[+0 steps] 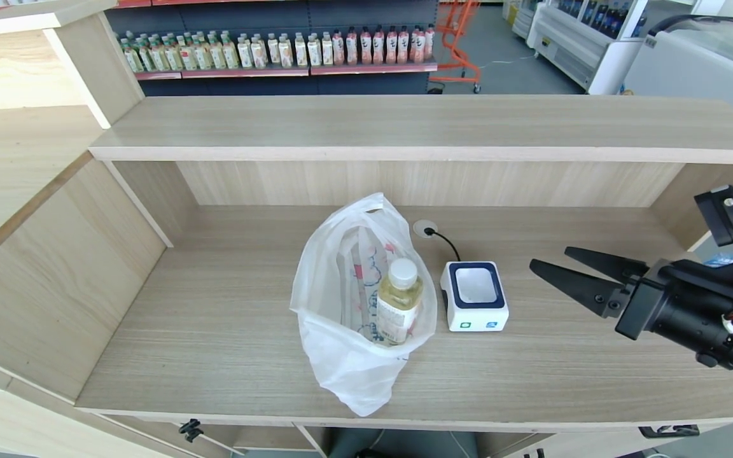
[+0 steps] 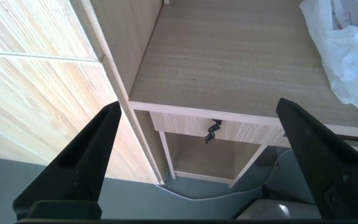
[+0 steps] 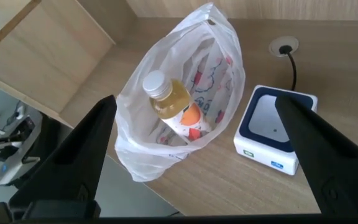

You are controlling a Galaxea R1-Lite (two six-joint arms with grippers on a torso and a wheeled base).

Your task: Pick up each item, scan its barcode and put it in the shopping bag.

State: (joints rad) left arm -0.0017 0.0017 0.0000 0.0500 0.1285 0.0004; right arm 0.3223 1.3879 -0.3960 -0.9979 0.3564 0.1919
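Observation:
A white plastic shopping bag (image 1: 341, 356) stands open in the middle of the wooden counter. Inside it a bottle of yellow drink (image 1: 399, 299) with a white cap stands upright. The bag (image 3: 135, 155) and the bottle (image 3: 169, 99) also show from the right wrist. A white barcode scanner (image 1: 474, 296) with a dark-framed window sits just right of the bag, seen again as the scanner (image 3: 272, 134). My right gripper (image 1: 554, 264) hovers open and empty to the right of the scanner, above the counter. My left gripper (image 2: 197, 162) is open and empty, off the counter's front left corner.
A black cable (image 1: 446, 245) runs from the scanner to a grommet hole (image 1: 425, 228) in the counter. A raised wooden ledge (image 1: 430, 127) borders the back and a side panel (image 1: 55, 267) the left. A colourful packet (image 1: 726, 259) lies at the right edge. A drawer pull (image 2: 213, 132) hangs below the counter front.

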